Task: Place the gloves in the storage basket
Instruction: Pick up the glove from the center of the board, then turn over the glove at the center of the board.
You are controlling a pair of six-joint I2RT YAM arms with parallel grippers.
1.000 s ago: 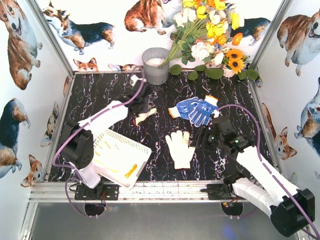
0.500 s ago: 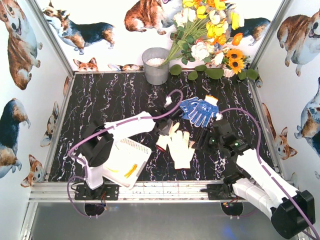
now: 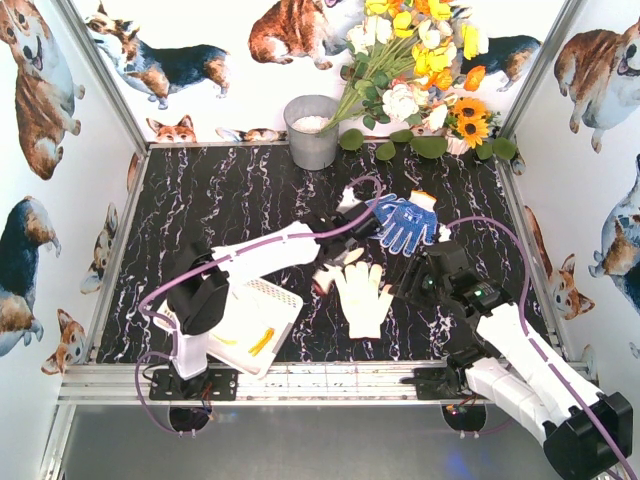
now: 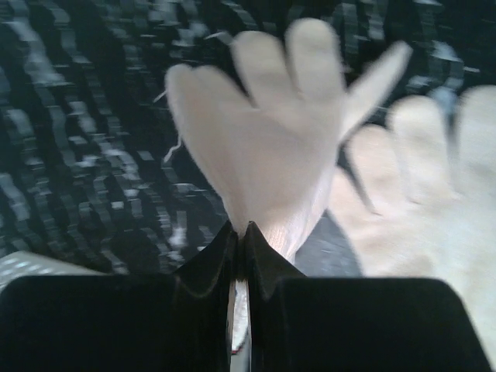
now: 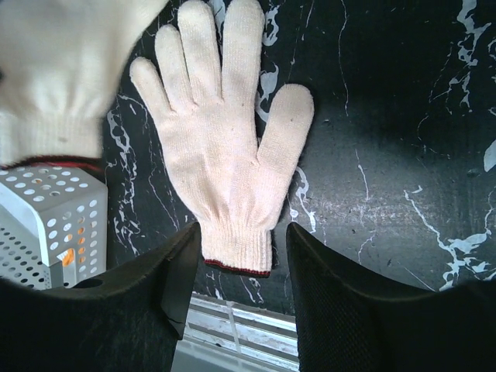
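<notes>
My left gripper (image 3: 335, 255) (image 4: 242, 236) is shut on a cream glove (image 4: 271, 132), which hangs from it over the black table with its fingers spread. This glove also shows in the top view (image 3: 323, 277). A second cream glove (image 3: 361, 297) (image 5: 225, 163) lies flat beside it. My right gripper (image 3: 415, 285) (image 5: 240, 248) is open just to the right of that glove, its jaws up beside the thumb. Blue dotted gloves (image 3: 400, 220) lie further back. The white storage basket (image 3: 250, 300) (image 5: 46, 225) stands at the near left with a yellow-orange glove (image 3: 262, 341) inside.
A grey metal bucket (image 3: 312, 130) stands at the back centre. A bunch of flowers (image 3: 420, 70) lies at the back right. Metal frame rails run along the table's near edge (image 5: 256, 329) and both sides.
My left arm has moved a short way right and towards the near edge with the cream glove, ending beside the flat glove. My right gripper has shifted slightly.
</notes>
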